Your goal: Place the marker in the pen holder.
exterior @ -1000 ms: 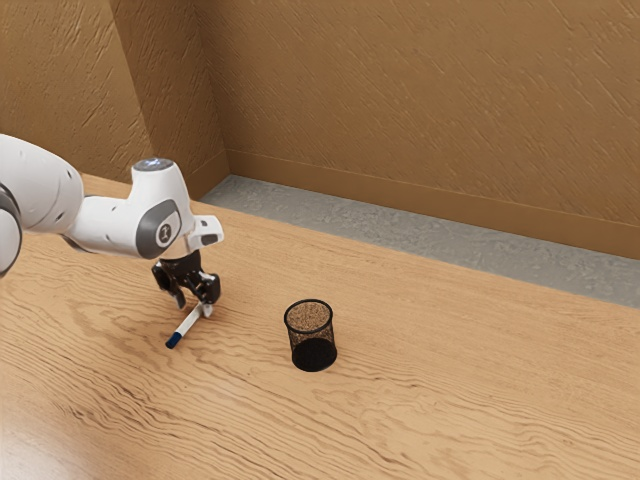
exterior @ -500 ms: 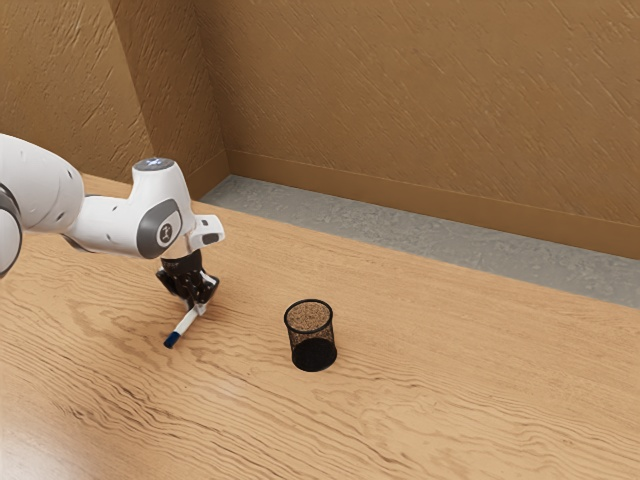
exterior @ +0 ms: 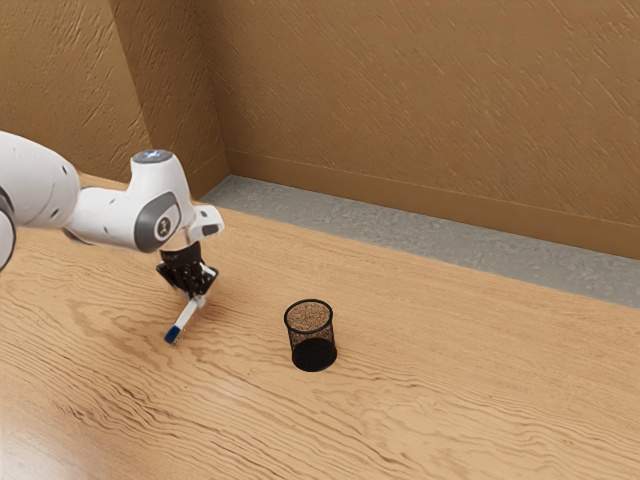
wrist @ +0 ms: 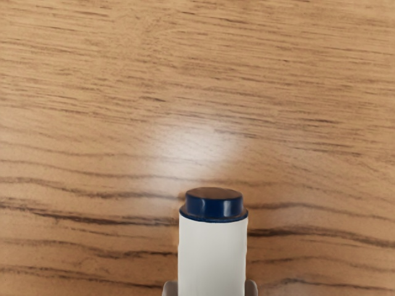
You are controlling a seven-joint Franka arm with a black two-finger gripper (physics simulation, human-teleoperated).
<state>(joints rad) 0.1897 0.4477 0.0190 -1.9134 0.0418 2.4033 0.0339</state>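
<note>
got wood-grain table, glare patch on top; grey floor beyond; textured brown walls behind, meeting in corner.

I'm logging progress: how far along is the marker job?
Done: the hand grips the marker, a finger at either side. In progress: it slants, blue end down, outside the pen holder. Left: carry it over, lower it inside, let go.
</note>
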